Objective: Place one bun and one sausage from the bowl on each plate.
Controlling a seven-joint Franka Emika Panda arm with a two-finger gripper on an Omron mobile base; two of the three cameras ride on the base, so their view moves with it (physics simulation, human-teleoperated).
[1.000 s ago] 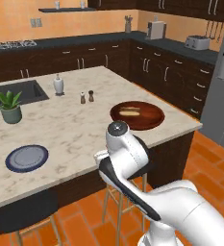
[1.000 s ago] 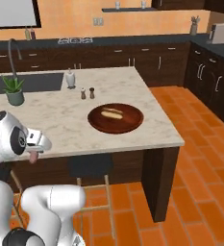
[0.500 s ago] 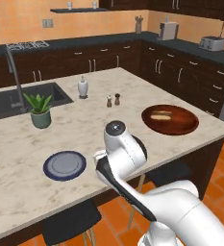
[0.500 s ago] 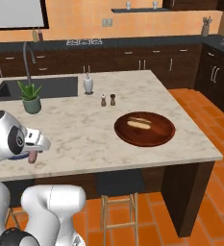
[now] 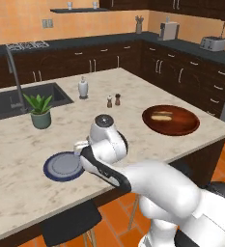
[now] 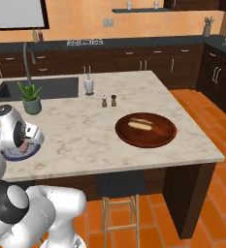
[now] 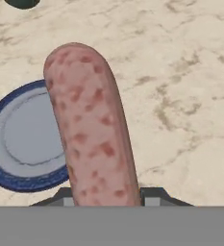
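The jaws are closed on the sausage [image 7: 92, 129], which stands out from them above the marble tabletop [image 7: 180, 72], just beside the blue-rimmed plate [image 7: 22, 144]; far to the right on the same tabletop, the bowl [image 5: 171, 119] holds one bun [image 5: 161, 116].

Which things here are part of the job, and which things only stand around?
Job: sausage held in the shut gripper; blue-rimmed plate; brown bowl with a bun.

Standing around: potted plant; soap dispenser; two shakers; sink.
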